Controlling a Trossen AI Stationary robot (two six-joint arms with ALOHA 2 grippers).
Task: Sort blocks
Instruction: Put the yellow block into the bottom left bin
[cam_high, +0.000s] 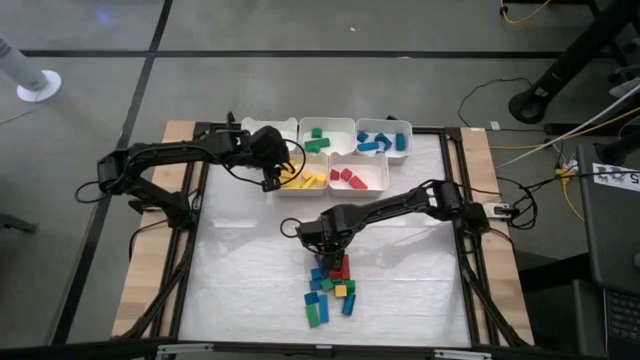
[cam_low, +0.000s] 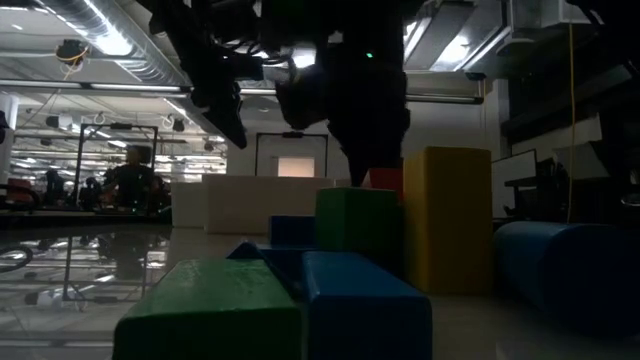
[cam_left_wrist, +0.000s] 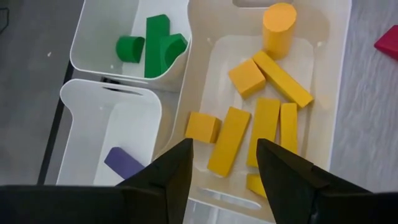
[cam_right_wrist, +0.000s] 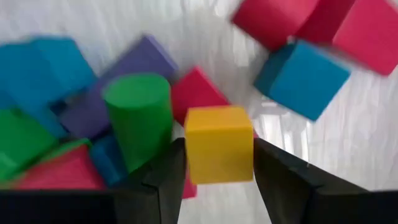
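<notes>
Two dark robot arms work over a white table (cam_high: 400, 290) seen from above. At about twelve o'clock sit five white bins (cam_high: 330, 155) in two rows, holding sorted green, blue, red, yellow and purple blocks. Unsorted blocks (cam_high: 330, 285) lie in a loose pile near six o'clock. The right gripper (cam_right_wrist: 219, 163) is over the twelve o'clock edge of that pile, its two fingers part open around a yellow cube (cam_right_wrist: 219, 143); a green cylinder (cam_right_wrist: 140, 118), a blue cube (cam_right_wrist: 303, 78), and red and purple blocks crowd just beyond it. The left gripper (cam_left_wrist: 224, 163) hovers over the yellow bin (cam_left_wrist: 339, 93) at about eleven o'clock, fingers spread and holding nothing, above yellow blocks (cam_left_wrist: 258, 115) lying inside
</notes>
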